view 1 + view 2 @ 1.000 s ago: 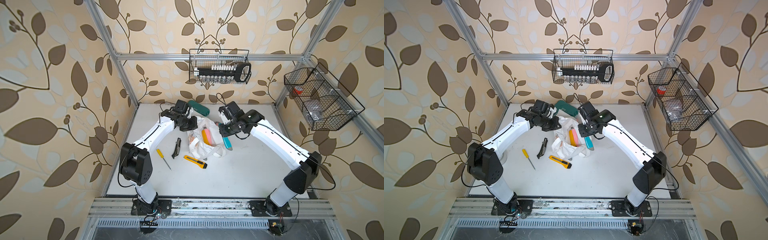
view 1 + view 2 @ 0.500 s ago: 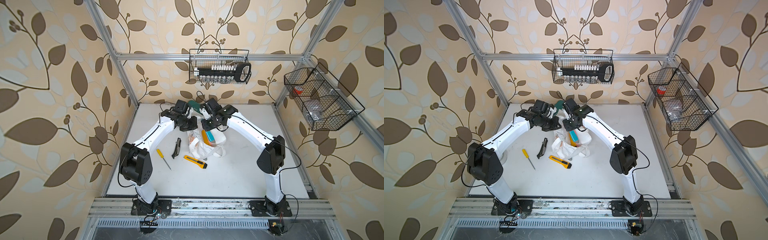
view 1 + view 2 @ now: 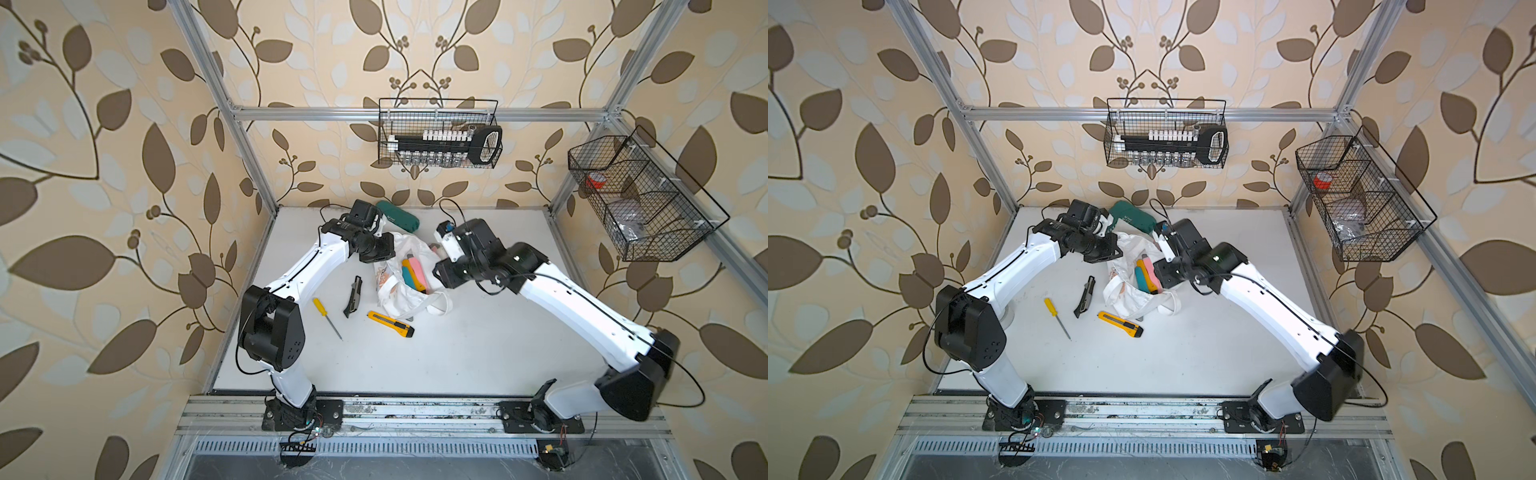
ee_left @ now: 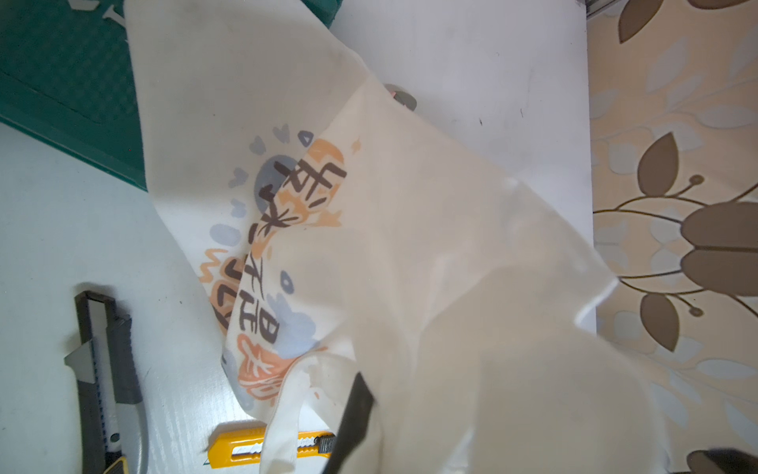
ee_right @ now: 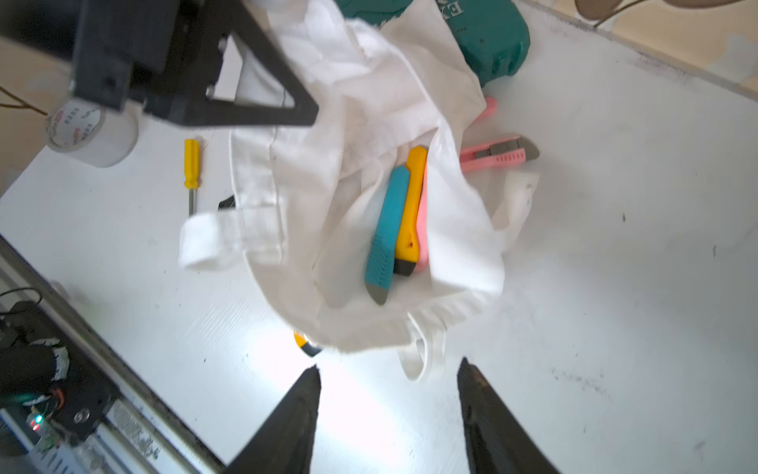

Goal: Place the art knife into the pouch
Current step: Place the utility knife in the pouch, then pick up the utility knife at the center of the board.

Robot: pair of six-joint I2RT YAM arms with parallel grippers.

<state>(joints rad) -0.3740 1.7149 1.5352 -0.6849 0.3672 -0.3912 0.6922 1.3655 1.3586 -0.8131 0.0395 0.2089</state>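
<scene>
The left gripper (image 5: 307,111) is pinching the white pouch's (image 5: 463,230) edge while the right gripper (image 5: 389,365) is hanging nearby, fingers apart, empty.

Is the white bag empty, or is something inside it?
Not empty: a teal knife, a yellow knife and a pink knife lie inside the bag.

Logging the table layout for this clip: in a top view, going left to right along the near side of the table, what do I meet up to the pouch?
Yellow screwdriver → dark grey knife → yellow knife. The pouch overlaps the yellow knife's span, so it is left out.
</scene>
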